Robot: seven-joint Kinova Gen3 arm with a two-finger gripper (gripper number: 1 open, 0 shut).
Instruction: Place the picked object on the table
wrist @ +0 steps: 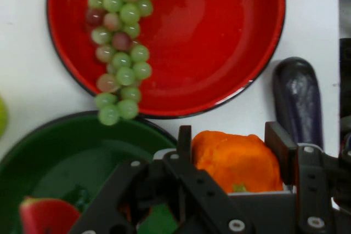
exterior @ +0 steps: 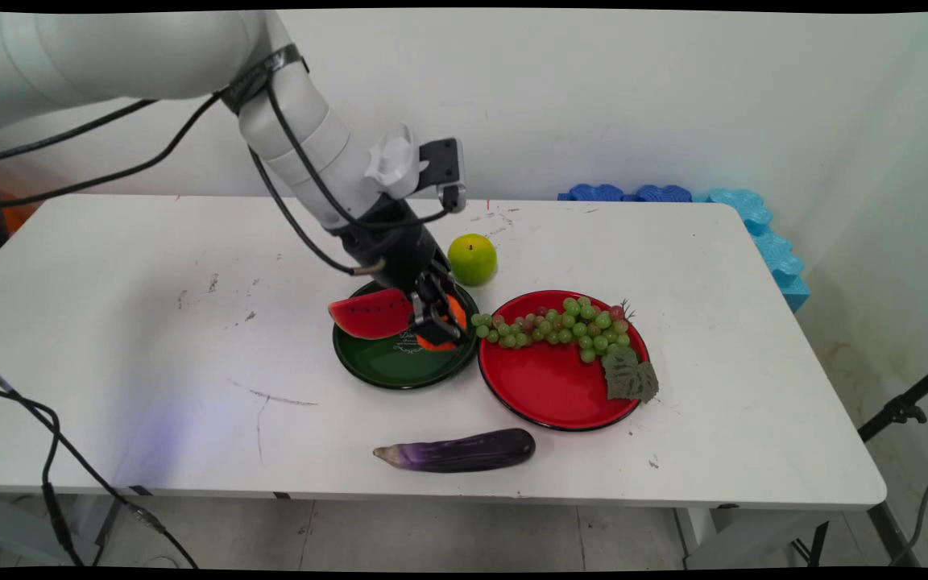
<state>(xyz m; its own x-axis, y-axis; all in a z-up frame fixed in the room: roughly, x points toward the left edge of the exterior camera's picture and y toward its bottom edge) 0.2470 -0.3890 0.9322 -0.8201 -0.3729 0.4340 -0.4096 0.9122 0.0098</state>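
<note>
Main view: the black two-finger gripper (exterior: 437,316) reaches down over the right part of a round dark green plate (exterior: 387,364) in the middle of the white table (exterior: 150,322), its fingers on either side of a lumpy orange fruit-like object (exterior: 454,309). A red watermelon wedge with dark seeds (exterior: 370,313) lies on the plate's left part, just beside the gripper. A round yellow-green fruit (exterior: 472,258) sits on the table behind the plate. To the right, a round red plate (exterior: 548,387) carries a bunch of green and reddish grapes (exterior: 561,324) with a leaf (exterior: 629,376). A glossy purple eggplant (exterior: 457,451) lies near the table's front edge.

Hand view: the fingers (wrist: 279,145) are closed against the orange object (wrist: 236,160), holding it. The grapes (wrist: 122,42) trail over the red plate's (wrist: 219,53) rim toward the green plate (wrist: 66,157). The watermelon wedge (wrist: 46,217) and the eggplant (wrist: 298,100) show at the edges.
</note>
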